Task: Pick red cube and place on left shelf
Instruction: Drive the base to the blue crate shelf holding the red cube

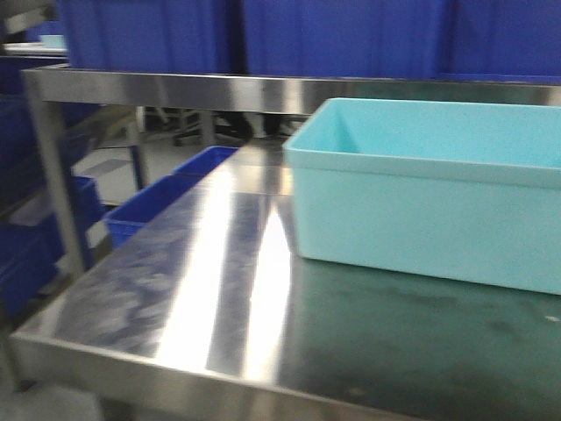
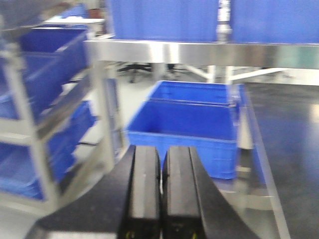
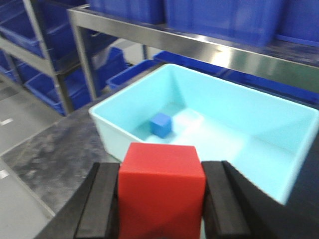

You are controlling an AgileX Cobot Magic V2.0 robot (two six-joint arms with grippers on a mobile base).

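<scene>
In the right wrist view the red cube (image 3: 162, 191) sits clamped between the two black fingers of my right gripper (image 3: 160, 169), held above the near corner of a light turquoise tub (image 3: 249, 124). The left shelf (image 3: 50, 64) is a grey metal rack stocked with blue crates at the upper left; in the left wrist view the left shelf (image 2: 60, 117) stands at the left edge. My left gripper (image 2: 160, 164) is shut with nothing between its fingers, hanging off the table's left side. Neither gripper shows in the front view.
The turquoise tub (image 1: 421, 189) stands on the steel table (image 1: 219, 298) and holds a small blue cube (image 3: 161, 124). A steel upper rail (image 1: 263, 90) carrying big blue crates spans the back. Blue crates (image 2: 184, 127) sit low beside the table.
</scene>
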